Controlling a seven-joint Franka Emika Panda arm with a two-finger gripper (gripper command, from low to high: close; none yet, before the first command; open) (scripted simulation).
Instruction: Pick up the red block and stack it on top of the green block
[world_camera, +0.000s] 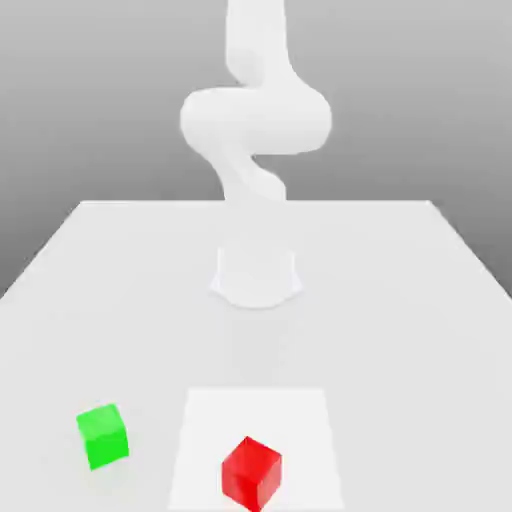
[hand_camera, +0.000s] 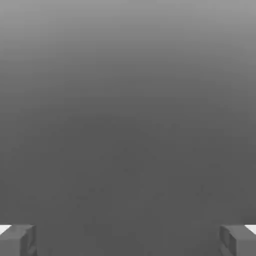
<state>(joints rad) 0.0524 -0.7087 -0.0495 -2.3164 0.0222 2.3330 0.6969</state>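
The red block (world_camera: 251, 472) rests on the table near its front edge, turned so that one corner faces forward. The green block (world_camera: 103, 436) sits apart from it, toward the exterior view's left and slightly further back. My gripper (hand_camera: 128, 241) is open, its grey fingertips (hand_camera: 18, 240) spread wide with nothing between them and plain grey background beyond. The white arm (world_camera: 255, 120) rises from its base (world_camera: 256, 276) at mid-table, well behind both blocks.
A white table (world_camera: 420, 300) carries everything. A brighter square patch (world_camera: 300, 420) lies under the red block. Bare tabletop stretches between the arm's base and the blocks and along the exterior view's right.
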